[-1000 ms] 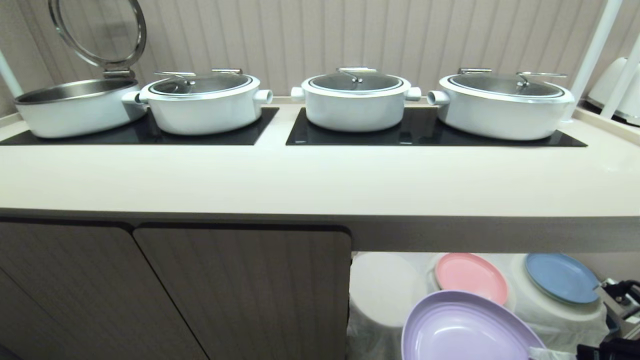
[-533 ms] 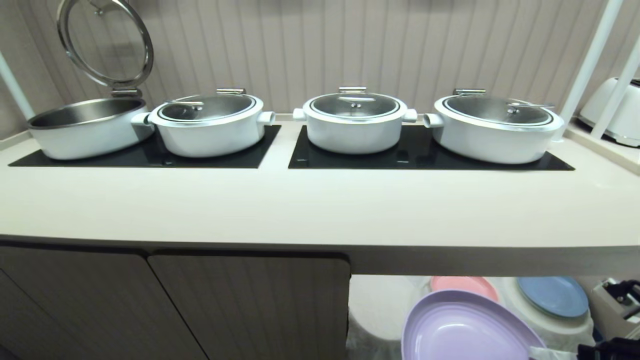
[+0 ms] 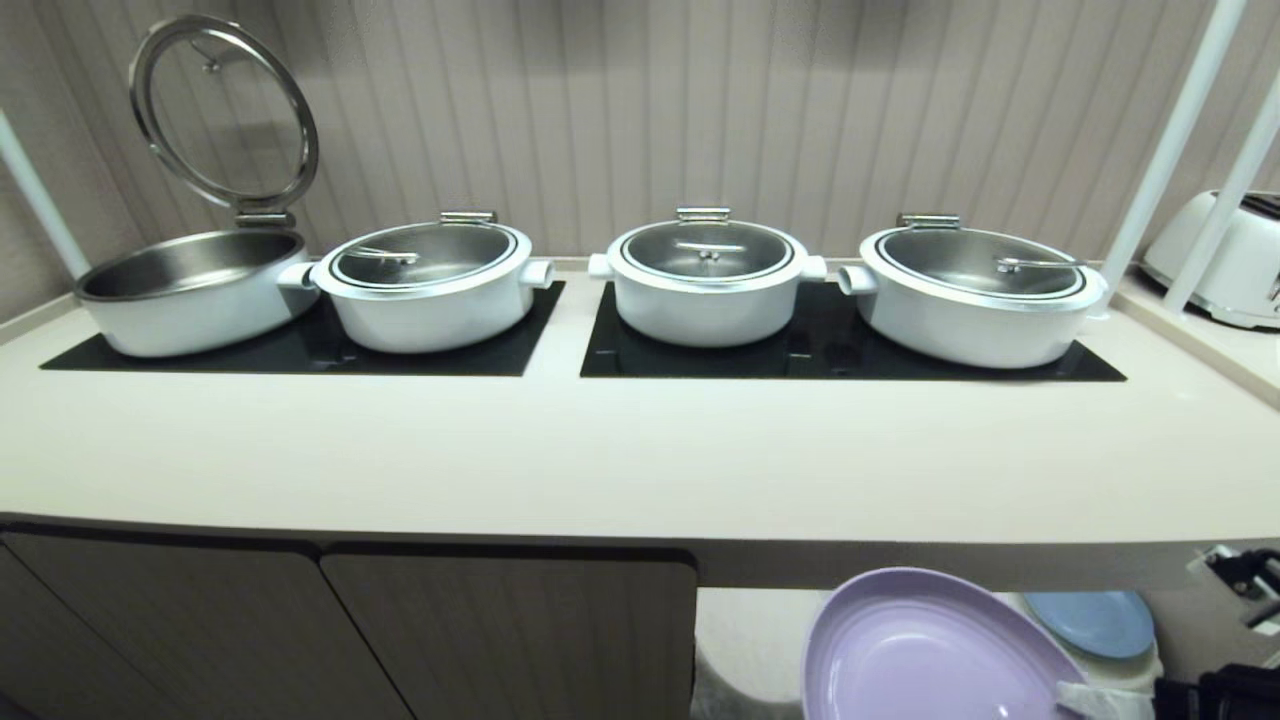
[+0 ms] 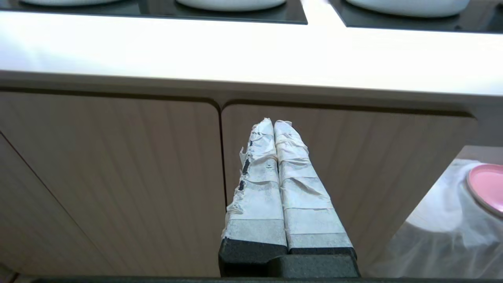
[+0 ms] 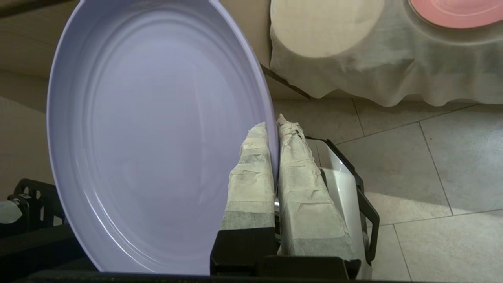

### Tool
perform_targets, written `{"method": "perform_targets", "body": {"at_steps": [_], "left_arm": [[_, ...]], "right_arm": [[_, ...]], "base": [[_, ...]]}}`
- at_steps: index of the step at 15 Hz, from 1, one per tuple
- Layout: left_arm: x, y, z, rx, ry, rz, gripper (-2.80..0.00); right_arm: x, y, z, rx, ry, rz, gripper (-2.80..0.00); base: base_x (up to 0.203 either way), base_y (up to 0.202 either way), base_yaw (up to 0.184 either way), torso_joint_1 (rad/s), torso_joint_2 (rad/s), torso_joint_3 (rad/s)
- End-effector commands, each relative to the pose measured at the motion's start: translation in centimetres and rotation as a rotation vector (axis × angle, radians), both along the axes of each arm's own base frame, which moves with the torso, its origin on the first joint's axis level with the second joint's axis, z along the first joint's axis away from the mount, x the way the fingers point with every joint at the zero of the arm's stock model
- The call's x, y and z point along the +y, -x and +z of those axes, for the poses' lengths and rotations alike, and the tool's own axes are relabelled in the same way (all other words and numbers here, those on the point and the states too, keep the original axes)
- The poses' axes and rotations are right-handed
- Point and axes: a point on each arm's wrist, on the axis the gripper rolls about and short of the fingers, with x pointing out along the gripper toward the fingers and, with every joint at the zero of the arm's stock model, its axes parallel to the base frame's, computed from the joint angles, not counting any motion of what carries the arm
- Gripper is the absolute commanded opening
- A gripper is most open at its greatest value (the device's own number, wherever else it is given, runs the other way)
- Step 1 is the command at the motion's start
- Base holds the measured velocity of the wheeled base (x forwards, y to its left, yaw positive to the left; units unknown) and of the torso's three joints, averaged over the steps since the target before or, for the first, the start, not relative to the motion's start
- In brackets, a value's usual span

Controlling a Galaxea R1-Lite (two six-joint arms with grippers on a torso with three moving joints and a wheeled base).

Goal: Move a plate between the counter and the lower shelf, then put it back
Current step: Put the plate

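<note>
The lilac plate (image 3: 925, 650) hangs tilted in front of the counter's (image 3: 640, 460) front edge, below the countertop, at the lower right of the head view. My right gripper (image 5: 273, 122) is shut on the plate's (image 5: 157, 133) rim, one taped finger inside the rim and one outside. In the head view only a bit of that gripper (image 3: 1082, 700) shows at the bottom edge. The lower shelf (image 5: 353, 74), draped in wrinkled white cloth, lies beyond the plate under the counter. My left gripper (image 4: 274, 122) is shut and empty, parked facing the cabinet doors.
Several white pots (image 3: 705, 280) stand on two black hob panels, the leftmost with its lid (image 3: 225, 110) raised. A blue plate (image 3: 1092, 622) and a pink plate (image 5: 459, 10) rest on shelf mounds. A white toaster (image 3: 1215, 260) sits far right. Wooden cabinet doors (image 3: 500, 640) close the left.
The head camera has risen, so the whole scene has slid down and the countertop shows more from above. The pink plate has gone behind the lilac plate. The lilac plate stays gripped.
</note>
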Motion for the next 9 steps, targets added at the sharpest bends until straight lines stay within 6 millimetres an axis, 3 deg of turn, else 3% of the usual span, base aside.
{"method": "perform_targets", "body": {"at_steps": [1,9], "left_arm": [[0.00,-0.01,-0.01,0.001,0.001,0.000,-2.80],[0.00,-0.01,-0.01,0.001,0.001,0.001,-2.80]], "right_arm": [[0.06,-0.36,0.16,-0.001,-0.003,0.001,-2.80],[0.12,-0.86,0.66,-0.019,-0.006,0.001,-2.80]], "base": [[0.000,0.000,0.000,0.183,-0.36,-0.183],[0.000,0.000,0.000,0.155,-0.32,-0.163]]}}
